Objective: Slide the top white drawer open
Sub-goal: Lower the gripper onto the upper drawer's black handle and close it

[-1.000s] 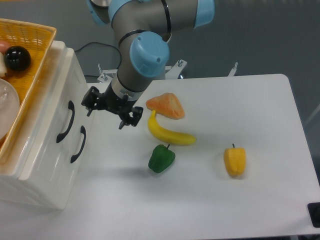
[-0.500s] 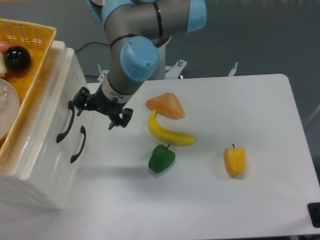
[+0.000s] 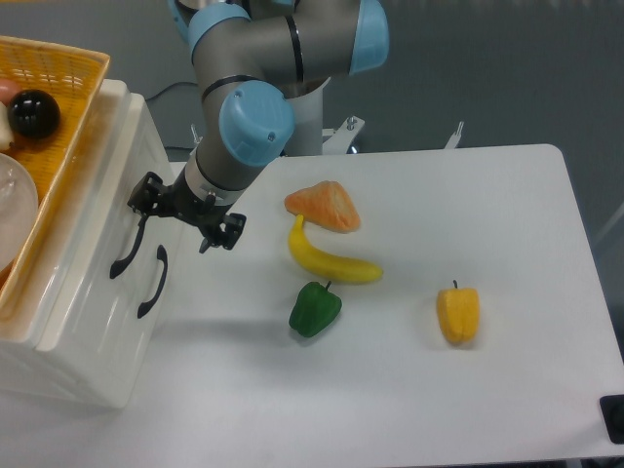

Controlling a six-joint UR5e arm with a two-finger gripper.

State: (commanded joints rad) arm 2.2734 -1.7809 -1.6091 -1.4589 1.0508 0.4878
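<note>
The white cabinet (image 3: 93, 322) is sitting at the left edge of the desk (image 3: 409, 409). The top white drawer (image 3: 102, 210) is looking shut, level with the front of the lower drawer (image 3: 117, 322). Its curved black handle (image 3: 127, 249) is sitting just left of the lower drawer's handle (image 3: 153, 283).

The gripper (image 3: 185, 216) is hanging right at the upper end of the top handle. Its jaws are standing apart, one by the handle's top end and one out over the desk. I cannot tell if that near one is touching the handle or only close to it.

Things could go wrong from here. The two handles are sitting very near each other, so the gripper could catch the wrong one and pull the lower drawer. If the jaws are only nipping the tip of the handle, they could slip off when pulling. A hard tug could also drag the whole cabinet and shake the orange woven basket (image 3: 54, 146) on top, with its black ball (image 3: 34, 112) inside.

Near the middle of the desk, a banana (image 3: 327, 258), a green pepper (image 3: 314, 309), a yellow pepper (image 3: 458, 314) and an orange wedge-shaped fruit (image 3: 327, 205) are lying well apart from the cabinet.

The left side of the cabinet and basket is cut off. A clear bowl-like thing (image 3: 15, 210) in the basket is hard to make out.
</note>
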